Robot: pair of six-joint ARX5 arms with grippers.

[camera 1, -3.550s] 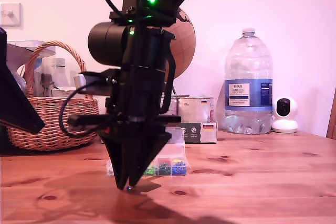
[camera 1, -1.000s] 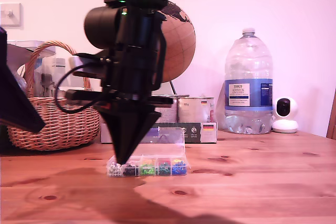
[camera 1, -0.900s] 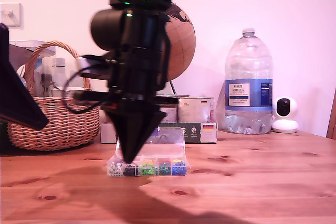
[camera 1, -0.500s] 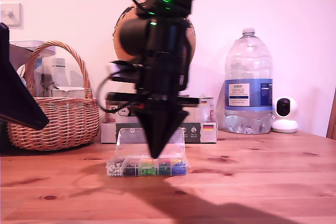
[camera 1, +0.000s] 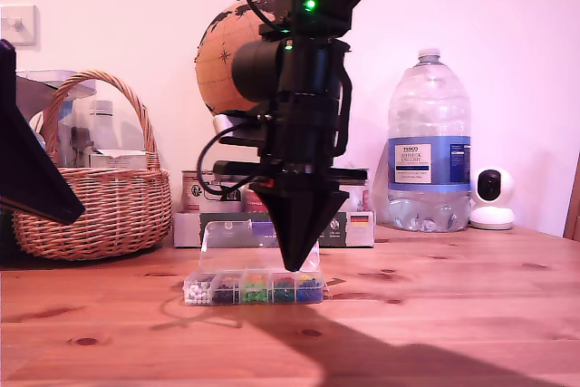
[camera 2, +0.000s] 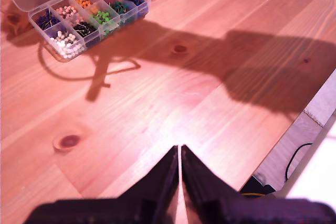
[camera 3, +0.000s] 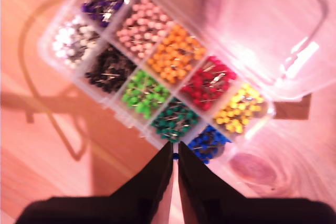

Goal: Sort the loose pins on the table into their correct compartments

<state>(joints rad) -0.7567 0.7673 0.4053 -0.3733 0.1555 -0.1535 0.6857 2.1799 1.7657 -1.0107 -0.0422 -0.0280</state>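
Now our second hand (camera 3: 175, 157), pinched on a blue pin (camera 3: 175, 156), hangs over the box's (camera 1: 254, 288) blue compartment (camera 3: 207, 142), release pending; our first hand (camera 2: 180, 153), closed empty, waits away from it.

blue pin (camera 3: 175, 156) pinched at fingers, above box's blue compartment (camera 3: 207, 144)
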